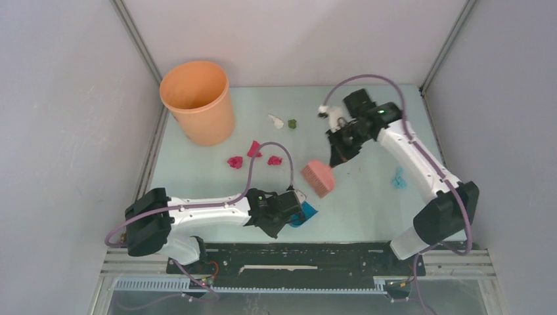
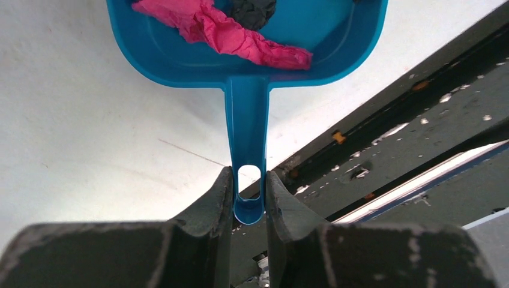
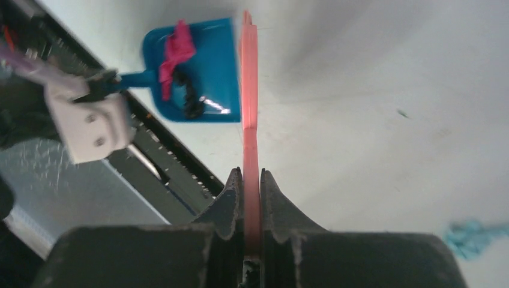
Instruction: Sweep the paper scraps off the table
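Note:
My left gripper is shut on the handle of the blue dustpan, which rests near the table's front edge. A magenta scrap and a black scrap lie in the pan. My right gripper is shut on the pink brush, whose head is beside the pan's mouth. Loose scraps lie on the table: three magenta, one white, one olive green and one light blue.
An orange bucket stands upright at the back left. Grey walls close in the table on three sides. A black rail with the arm bases runs along the near edge, just in front of the dustpan.

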`<state>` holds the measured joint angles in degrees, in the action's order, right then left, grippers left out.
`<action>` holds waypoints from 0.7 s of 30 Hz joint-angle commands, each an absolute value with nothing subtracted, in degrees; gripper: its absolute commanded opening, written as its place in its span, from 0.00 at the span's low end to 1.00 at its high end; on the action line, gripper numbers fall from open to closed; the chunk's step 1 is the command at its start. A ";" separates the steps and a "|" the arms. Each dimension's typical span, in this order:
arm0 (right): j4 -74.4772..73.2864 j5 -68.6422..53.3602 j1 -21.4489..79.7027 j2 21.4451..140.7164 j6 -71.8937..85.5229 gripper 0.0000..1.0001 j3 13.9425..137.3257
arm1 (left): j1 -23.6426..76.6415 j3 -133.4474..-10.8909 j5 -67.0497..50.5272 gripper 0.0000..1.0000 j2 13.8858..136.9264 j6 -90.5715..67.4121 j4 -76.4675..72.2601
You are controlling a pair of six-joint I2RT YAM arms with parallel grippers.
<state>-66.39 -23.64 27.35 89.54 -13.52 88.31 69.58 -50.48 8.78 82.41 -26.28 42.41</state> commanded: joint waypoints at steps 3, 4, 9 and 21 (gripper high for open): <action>-74.12 -13.14 12.22 81.75 -19.98 0.00 91.39 | 72.46 -55.97 10.94 0.00 83.34 -20.31 39.69; -73.40 -6.74 10.48 80.75 -21.37 0.00 90.84 | 72.55 -56.74 9.83 0.00 83.89 -19.38 39.77; -64.07 11.92 -1.22 76.01 -29.19 0.00 83.02 | 73.74 -62.81 3.79 0.00 87.71 -14.26 41.53; -49.64 13.16 -18.35 83.10 -32.30 0.00 73.62 | 73.87 -79.04 0.62 0.00 100.05 -7.21 52.81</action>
